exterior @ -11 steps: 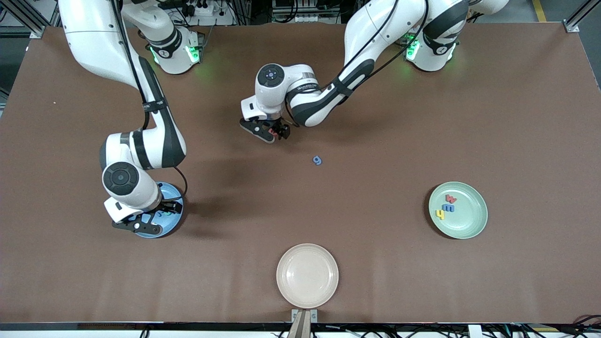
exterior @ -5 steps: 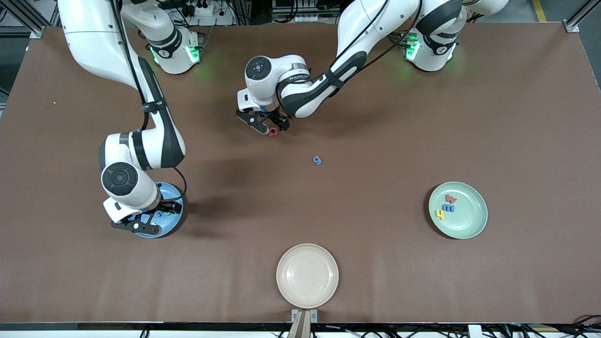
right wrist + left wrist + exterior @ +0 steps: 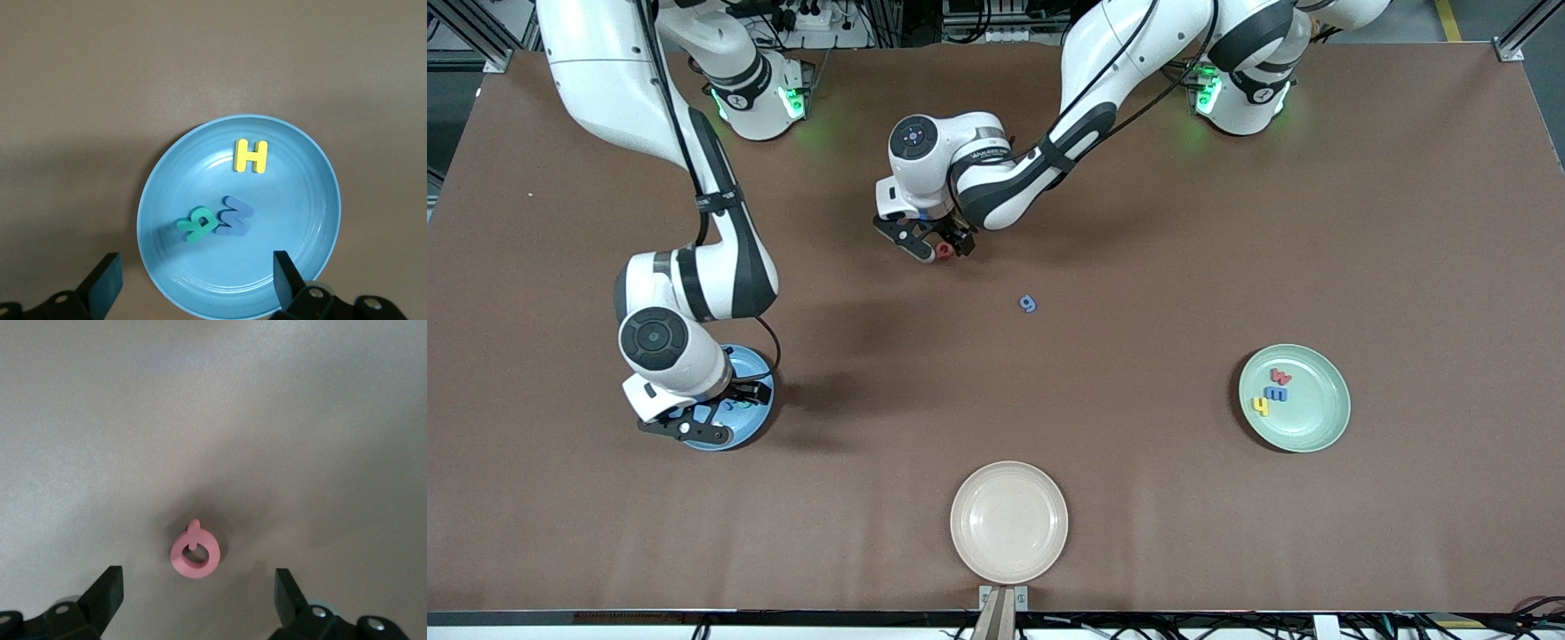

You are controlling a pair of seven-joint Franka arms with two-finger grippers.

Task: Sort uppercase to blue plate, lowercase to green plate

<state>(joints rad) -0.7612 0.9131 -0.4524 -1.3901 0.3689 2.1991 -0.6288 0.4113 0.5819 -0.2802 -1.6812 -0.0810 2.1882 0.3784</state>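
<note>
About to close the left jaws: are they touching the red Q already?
Apart. In the left wrist view the red Q lies flat on the table between the open jaws of the left gripper, with bare table on either side.

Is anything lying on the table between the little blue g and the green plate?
No. In the front view, only bare brown table shows between the blue g and the green plate.

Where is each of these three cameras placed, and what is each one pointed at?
Front view: high across the table, facing both arms, cream plate nearest.
Left wrist view: on the left arm, looking down past the open left gripper at the red Q.
Right wrist view: on the right arm, looking down past the open right gripper into the blue plate.
Shared: front view also shows Q and blue plate.
</note>
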